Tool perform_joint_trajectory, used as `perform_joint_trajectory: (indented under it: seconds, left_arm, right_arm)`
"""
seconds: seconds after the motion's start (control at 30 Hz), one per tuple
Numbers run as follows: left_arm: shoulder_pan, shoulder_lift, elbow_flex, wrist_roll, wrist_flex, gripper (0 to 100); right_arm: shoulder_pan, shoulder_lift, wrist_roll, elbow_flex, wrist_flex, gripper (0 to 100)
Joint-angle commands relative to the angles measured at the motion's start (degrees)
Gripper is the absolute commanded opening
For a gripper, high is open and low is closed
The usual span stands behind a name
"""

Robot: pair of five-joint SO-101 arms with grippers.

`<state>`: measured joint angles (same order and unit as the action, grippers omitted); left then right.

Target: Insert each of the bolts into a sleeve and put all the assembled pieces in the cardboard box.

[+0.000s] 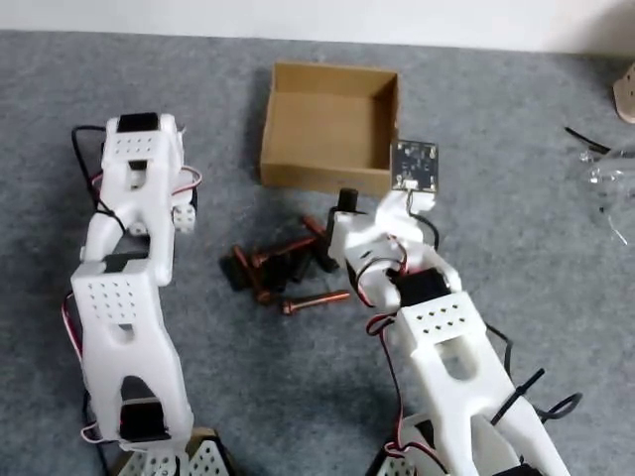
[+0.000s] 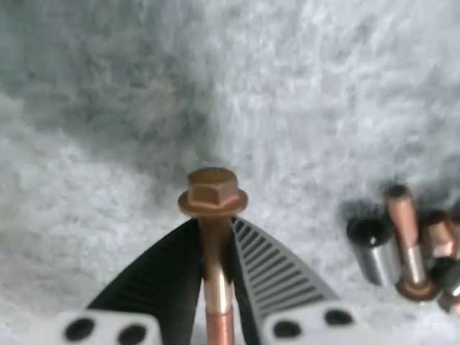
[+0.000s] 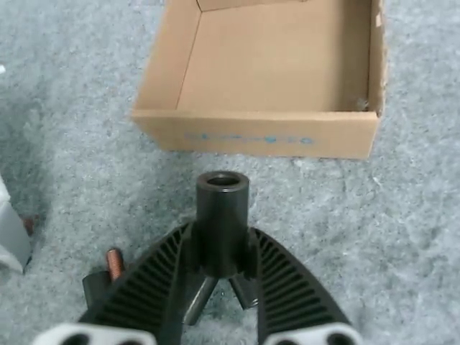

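My left gripper [image 2: 215, 228] is shut on a copper bolt [image 2: 213, 192], hex head outward, just above the grey felt. To one side lie a black sleeve [image 2: 370, 249] and more bolts [image 2: 407, 244]. My right gripper [image 3: 223, 241] is shut on a black sleeve [image 3: 223, 214] held upright, open end up, a short way in front of the cardboard box [image 3: 259, 135]. From above, this sleeve [image 1: 347, 201] sits by the near wall of the box [image 1: 322, 177]. The left arm [image 1: 134, 198] stands left of the pile of bolts and sleeves [image 1: 270, 263].
A single copper bolt [image 1: 316, 300] lies apart from the pile, toward the right arm [image 1: 437, 327]. Clear plastic and black wires [image 1: 605, 178] lie at the far right edge, and a pale wooden piece [image 1: 625, 94] sits beyond them. Grey felt covers the table.
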<state>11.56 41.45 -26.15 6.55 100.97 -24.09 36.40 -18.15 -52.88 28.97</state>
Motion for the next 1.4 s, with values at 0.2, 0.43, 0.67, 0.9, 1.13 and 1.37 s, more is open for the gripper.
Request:
perform_joint_trajectory:
  seconds: [0.2,0.43,0.67,0.9,1.13,1.37]
  left_arm:
    - [-1.3,-5.2,8.1,-3.4,1.1,0]
    - [-0.9,-5.1,8.6,-3.4,-4.2,0]
    - [-0.9,3.8,5.2,-3.3,-6.1,1]
    - [-0.2,13.8,-9.4,-3.3,-0.7,0]
    - [0.0,11.6,-18.9,-3.6,-0.8,0]
    - [-0.3,3.6,-25.2,-3.6,-0.8,0]
  right_arm:
    - [-0.5,1.2,0.8,0.8,-2.1,0.4]
    - [-0.6,1.2,0.8,0.7,-2.1,0.4]
    - [-0.6,1.2,0.8,0.7,-2.1,0.4]
    - [-0.6,1.2,0.8,0.7,-2.1,0.4]
    - [-0.6,1.2,0.8,0.8,-2.1,0.4]
    - [-0.6,1.2,0.8,0.8,-2.1,0.4]
